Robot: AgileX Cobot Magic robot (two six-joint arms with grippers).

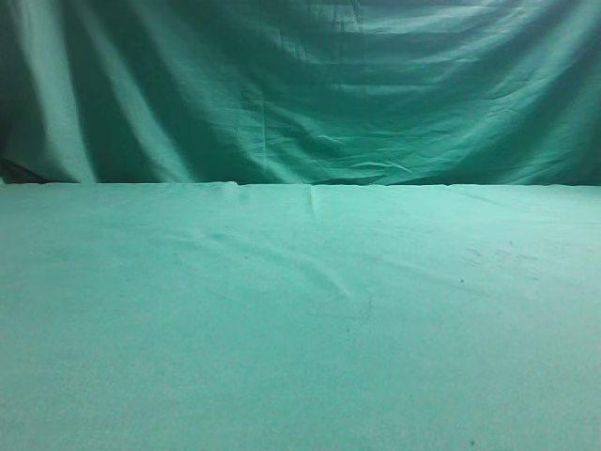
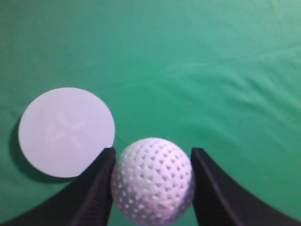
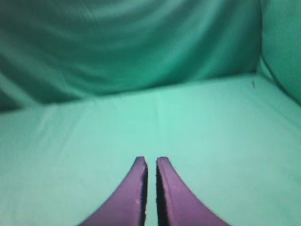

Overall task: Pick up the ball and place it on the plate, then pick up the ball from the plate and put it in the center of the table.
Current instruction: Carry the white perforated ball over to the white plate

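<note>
Left pincer gripping the small white dimpled golf ball

It's hanging above the wrinkled green cloth surface, with the flat round white plate lying just beside the ball on the left. Right pincer is sitting nearly closed on nothing, its purple-looking fingers hovering over the cloth

Green backdrop curtain, draped w/ folds; blurry in right wrist view, prob. same.
</note>
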